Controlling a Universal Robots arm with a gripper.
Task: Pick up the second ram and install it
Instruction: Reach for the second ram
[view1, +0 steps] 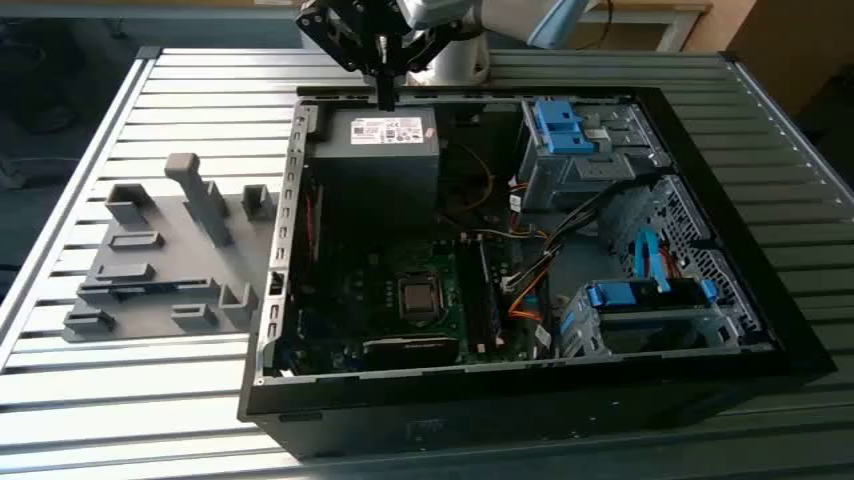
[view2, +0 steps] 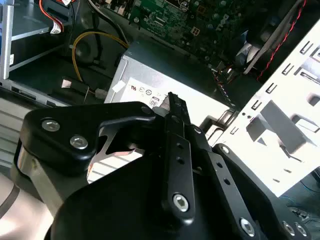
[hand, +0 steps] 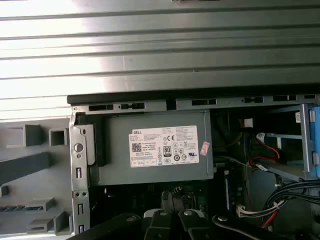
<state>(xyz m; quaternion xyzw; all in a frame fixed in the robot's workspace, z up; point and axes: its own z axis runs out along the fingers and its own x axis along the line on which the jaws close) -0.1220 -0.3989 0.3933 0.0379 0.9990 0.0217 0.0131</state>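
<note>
My gripper (view1: 386, 98) hangs over the far edge of the open computer case, just above the grey power supply (view1: 383, 140). Its two black fingers meet at the tips, shut, with nothing between them, as the second wrist view shows of the gripper (view2: 172, 104). The power supply (hand: 152, 147) with its white label lies right below. At the exterior view's left stands the grey holder tray (view1: 167, 260). A thin dark strip in its long holder (view1: 144, 291) may be the second ram; I cannot tell for sure. The green motherboard (view1: 400, 300) with long black slots (view1: 489, 290) lies in the case.
The case (view1: 534, 390) has black walls. Blue drive cages (view1: 567, 130) and bundles of cables (view1: 541, 265) fill the side at the exterior view's right. Upright grey posts (view1: 200, 200) rise from the tray. A ribbed metal table (view1: 160, 90) carries everything.
</note>
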